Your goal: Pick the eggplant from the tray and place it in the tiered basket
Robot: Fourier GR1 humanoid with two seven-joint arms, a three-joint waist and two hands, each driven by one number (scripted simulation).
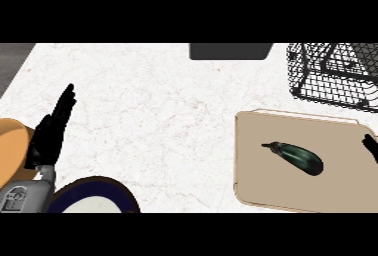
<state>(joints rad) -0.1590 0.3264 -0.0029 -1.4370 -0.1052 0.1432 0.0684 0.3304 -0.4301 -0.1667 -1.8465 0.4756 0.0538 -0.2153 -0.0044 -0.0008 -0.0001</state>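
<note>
A dark green-purple eggplant [297,156] lies on the beige tray [266,190] at the right of the counter, stem end pointing up-left. The black wire tiered basket [334,75] stands at the far right, behind the tray. Only a black sliver of my right hand [370,147] shows at the right edge, just right of the eggplant and apart from it. My left hand [53,129] rests at the left with straight fingers pointing up, holding nothing.
An orange bowl [11,150] sits at the left edge beside my left hand. A dark-rimmed white plate [92,200] lies at the lower left. A dark grey box [230,51] stands at the back centre. White marbled counter [162,110] spreads between them.
</note>
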